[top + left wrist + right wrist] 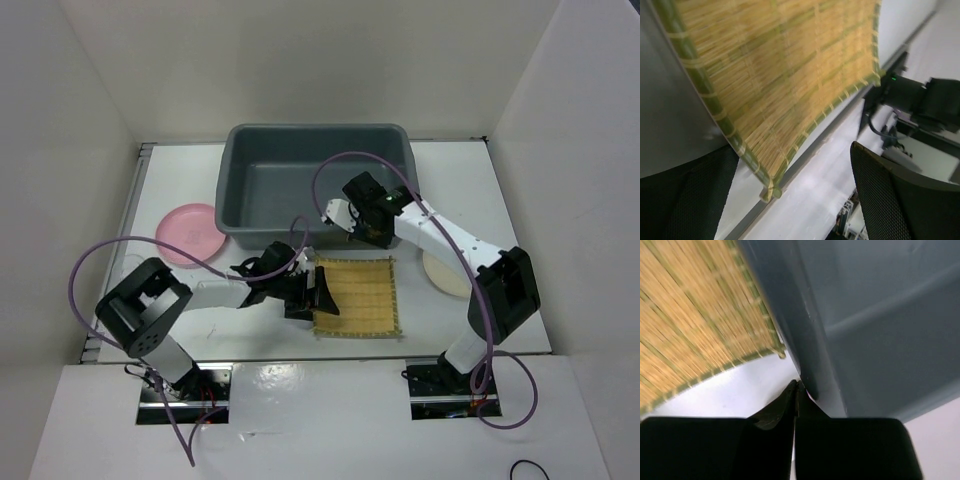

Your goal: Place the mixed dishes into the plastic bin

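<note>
Mat of yellow woven bamboo (edges bound in green) lies before the grey bin, left gripper spread wide at its edge, right gripper clenched shut.

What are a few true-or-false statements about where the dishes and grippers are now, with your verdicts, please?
1. The pink plate lies inside the plastic bin. False: it sits on the table, left of the bin.
2. The left gripper is open at the bamboo mat's edge. True.
3. The right gripper holds the cream plate. False: it is shut on nothing, beside the bin's near wall.
4. The mat lies outside the bin, in front of it. True.
</note>
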Controlling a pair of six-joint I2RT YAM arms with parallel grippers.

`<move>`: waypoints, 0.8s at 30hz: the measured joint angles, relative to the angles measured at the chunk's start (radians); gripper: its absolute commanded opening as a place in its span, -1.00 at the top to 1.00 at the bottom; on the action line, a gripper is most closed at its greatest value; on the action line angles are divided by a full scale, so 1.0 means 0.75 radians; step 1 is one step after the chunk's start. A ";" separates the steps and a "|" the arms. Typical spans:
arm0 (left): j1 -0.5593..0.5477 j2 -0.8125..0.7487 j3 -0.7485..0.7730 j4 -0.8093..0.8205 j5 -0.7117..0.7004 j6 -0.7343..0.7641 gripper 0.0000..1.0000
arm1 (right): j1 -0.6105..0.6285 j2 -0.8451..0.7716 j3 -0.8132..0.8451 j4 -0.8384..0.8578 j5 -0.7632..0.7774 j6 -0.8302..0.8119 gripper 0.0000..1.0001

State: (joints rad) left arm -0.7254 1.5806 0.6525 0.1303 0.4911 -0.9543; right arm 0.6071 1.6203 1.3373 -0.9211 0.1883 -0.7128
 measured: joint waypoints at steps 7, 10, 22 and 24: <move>-0.004 0.139 -0.092 0.454 0.167 -0.138 -0.99 | -0.031 -0.001 0.017 0.060 0.000 0.001 1.00; -0.006 0.162 -0.106 0.535 0.188 -0.170 -0.99 | -0.048 -0.009 0.017 0.060 -0.009 0.007 1.00; -0.027 0.264 -0.168 0.832 0.218 -0.305 -0.99 | -0.003 -0.384 -0.393 -0.079 -0.125 -0.105 1.00; -0.028 0.276 -0.168 0.855 0.225 -0.314 -0.99 | -0.002 -0.387 -0.415 -0.079 -0.138 -0.117 1.00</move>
State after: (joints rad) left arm -0.7464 1.7878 0.5262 0.7712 0.6601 -1.1896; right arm 0.6056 1.3300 1.0264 -0.9806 0.0849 -0.8005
